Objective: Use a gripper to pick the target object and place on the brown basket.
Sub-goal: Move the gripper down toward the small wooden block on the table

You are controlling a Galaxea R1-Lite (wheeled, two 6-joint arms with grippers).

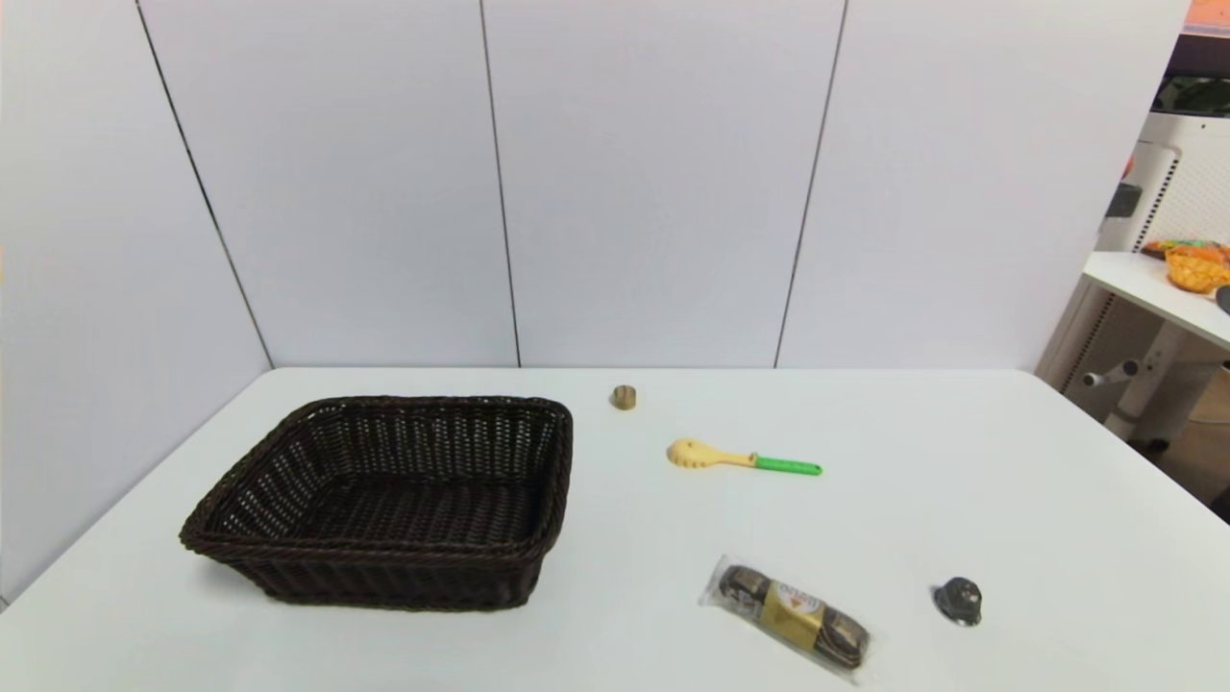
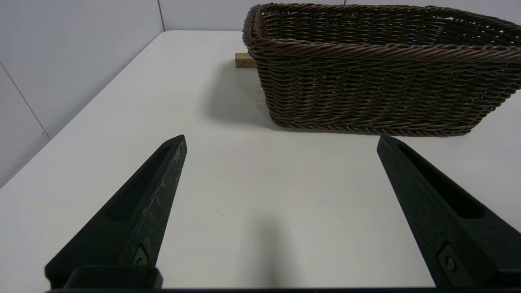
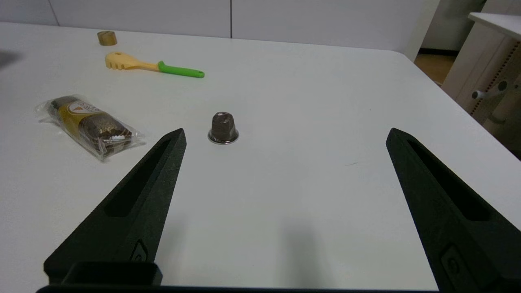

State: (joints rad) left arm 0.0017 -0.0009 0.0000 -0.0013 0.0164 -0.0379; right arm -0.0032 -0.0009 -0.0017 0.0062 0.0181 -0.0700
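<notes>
I see both grippers spread wide and holding nothing, the left gripper [image 2: 281,138] facing the brown basket [image 2: 378,51], the right gripper [image 3: 286,132] over bare table [image 3: 309,171] near one dark grey capsule [image 3: 223,127]. One tan wooden cylinder [image 1: 624,397] sits beside the basket's far right corner, with one yellow green-handled scoop [image 1: 742,458] and one wrapped snack bar [image 1: 790,618] nearer me.

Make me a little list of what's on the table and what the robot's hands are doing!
basket: empty, on table's left
wooden cylinder: on table, beyond basket's far right corner
scoop: right of basket
wrapped snack: near front edge
dark capsule: right of snack
left gripper: open, empty, facing basket
right gripper: open, empty, facing capsule
</notes>
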